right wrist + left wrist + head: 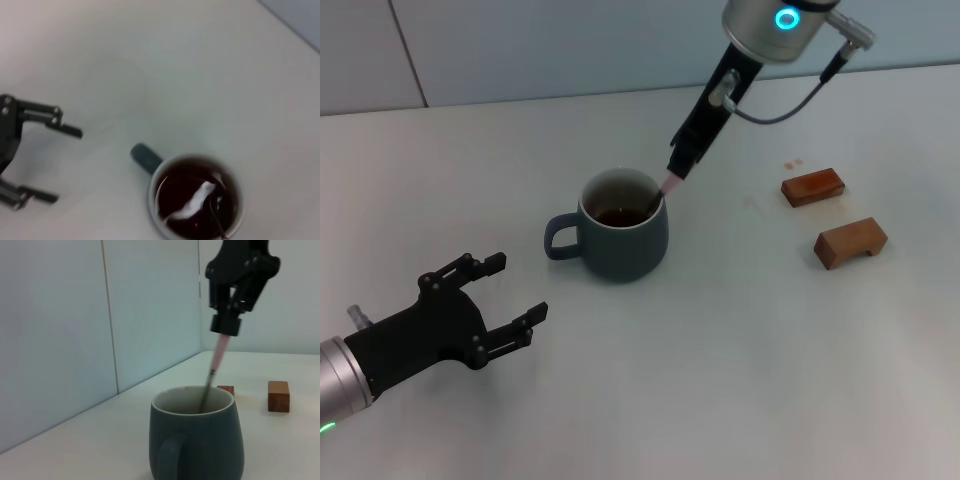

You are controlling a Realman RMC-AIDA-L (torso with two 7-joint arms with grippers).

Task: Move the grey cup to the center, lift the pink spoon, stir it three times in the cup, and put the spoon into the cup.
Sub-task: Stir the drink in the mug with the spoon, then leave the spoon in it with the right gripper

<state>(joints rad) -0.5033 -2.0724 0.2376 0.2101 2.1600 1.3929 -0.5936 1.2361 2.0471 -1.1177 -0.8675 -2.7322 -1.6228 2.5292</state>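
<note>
The grey cup stands near the middle of the table, its handle toward my left, with dark liquid inside. My right gripper hangs just above the cup's far right rim, shut on the pink spoon. The spoon slants down into the cup, its metal bowl in the liquid. The left wrist view shows the cup, the spoon and the right gripper above it. My left gripper is open and empty, low at the front left, a short way from the cup's handle.
Two brown wooden blocks lie to the right of the cup, one farther back and one nearer. A grey wall runs along the table's far edge. The open left gripper also shows in the right wrist view.
</note>
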